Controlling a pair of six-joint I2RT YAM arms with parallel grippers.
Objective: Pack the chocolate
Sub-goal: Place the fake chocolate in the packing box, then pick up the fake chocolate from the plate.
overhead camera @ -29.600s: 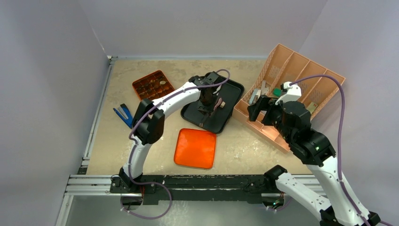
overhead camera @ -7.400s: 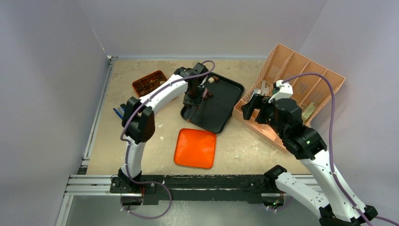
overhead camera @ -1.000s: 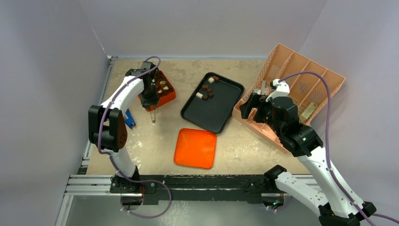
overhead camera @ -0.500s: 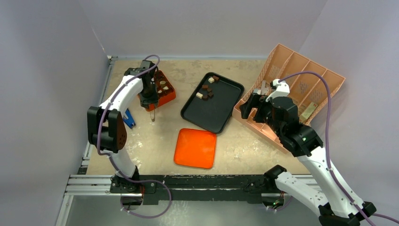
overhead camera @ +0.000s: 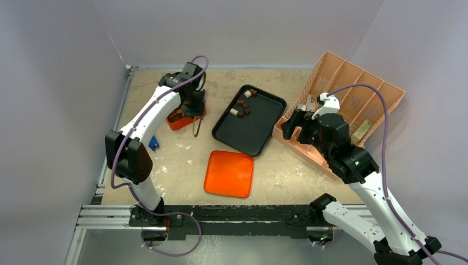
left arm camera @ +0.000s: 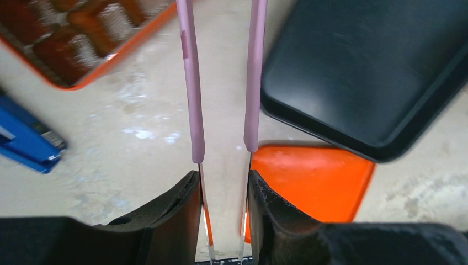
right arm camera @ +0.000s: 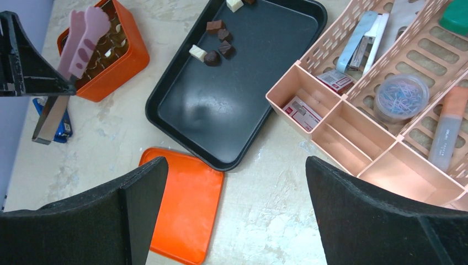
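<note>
Several small chocolate pieces [overhead camera: 241,106], dark, brown and cream, lie at the far end of the black tray [overhead camera: 251,130], also seen in the right wrist view as chocolate pieces [right arm camera: 215,47]. The orange compartmented box [overhead camera: 177,120] stands left of the tray, with dark pieces in some cells. My left gripper [overhead camera: 193,108] hangs at the box's right edge, shut on pink-tipped tongs [left arm camera: 190,83]. The tong arms stand apart with nothing between them. My right gripper [right arm camera: 234,210] hovers open and empty over the table, right of the tray.
An orange lid [overhead camera: 229,173] lies flat in front of the tray. A blue stapler [overhead camera: 153,144] sits left of the box. A pink divided organizer [overhead camera: 342,105] with office items leans at the right. Walls close in the left and back.
My left arm has swung right from the box's left side to its right edge, carrying the tongs toward the tray. The right arm has not moved.
</note>
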